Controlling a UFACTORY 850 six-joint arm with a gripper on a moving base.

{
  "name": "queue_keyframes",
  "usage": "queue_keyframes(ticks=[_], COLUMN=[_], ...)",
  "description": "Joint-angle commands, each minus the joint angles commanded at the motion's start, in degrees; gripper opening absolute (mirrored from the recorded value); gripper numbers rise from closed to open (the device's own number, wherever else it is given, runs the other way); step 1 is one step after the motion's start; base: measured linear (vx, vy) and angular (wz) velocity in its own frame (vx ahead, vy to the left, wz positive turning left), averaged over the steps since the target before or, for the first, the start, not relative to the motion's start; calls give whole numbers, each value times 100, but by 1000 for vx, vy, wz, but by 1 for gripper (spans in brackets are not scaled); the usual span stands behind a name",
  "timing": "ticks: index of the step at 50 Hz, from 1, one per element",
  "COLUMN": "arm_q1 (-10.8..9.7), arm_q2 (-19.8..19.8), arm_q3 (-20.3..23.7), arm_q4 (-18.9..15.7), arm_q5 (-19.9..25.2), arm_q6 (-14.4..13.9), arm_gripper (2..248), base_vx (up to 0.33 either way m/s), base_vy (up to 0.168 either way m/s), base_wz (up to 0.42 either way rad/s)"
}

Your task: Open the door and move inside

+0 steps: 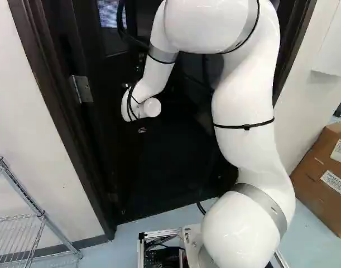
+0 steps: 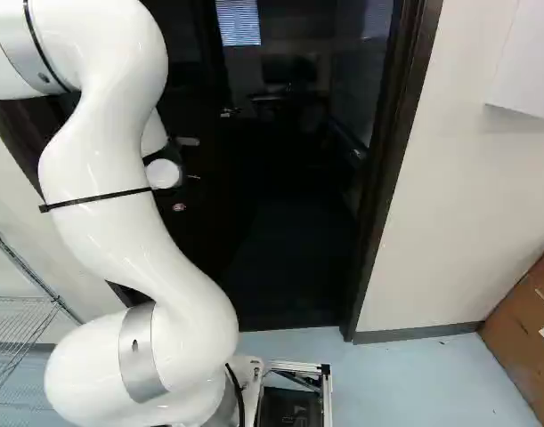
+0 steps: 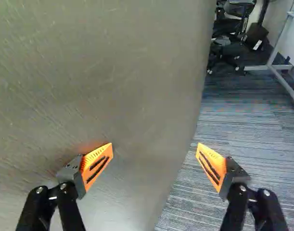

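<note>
So starting with the left base view, the door is sitting ajar in its dark frame, swung away from the base on the hinge side, and the white arm is hanging out ahead of the base with its wrist end right by the panel. I'm reading this as the opening step being partly done, with the moving-inside bit waiting its turn. Over in the right base view, a dark room is showing through the doorway, and a small round lock is sitting on the door below the wrist end. Looks to me like the next move is calling for a wider push on the panel, then rolling the base through while keeping the arm off the frame. In the wrist view the fingers are standing wide apart with nothing clamped, one in front of the door face and the other out past its edge, over the striped carpet. Can't tell if either is touching. The door itself is looking flat and grey-brown up close, with faint scuffs, and some chairs are standing beyond it.
</note>
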Motion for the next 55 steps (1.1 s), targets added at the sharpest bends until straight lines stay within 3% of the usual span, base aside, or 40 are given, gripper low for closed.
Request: queue_keyframes(ticks=[55], arm_q1=[330], arm_q2=[-298], arm_q3=[-385], arm_q4=[-379], arm_q5=[0], arm_q6=[0], arm_gripper=[247], base_vx=[0], base_vy=[0], base_wz=[0])
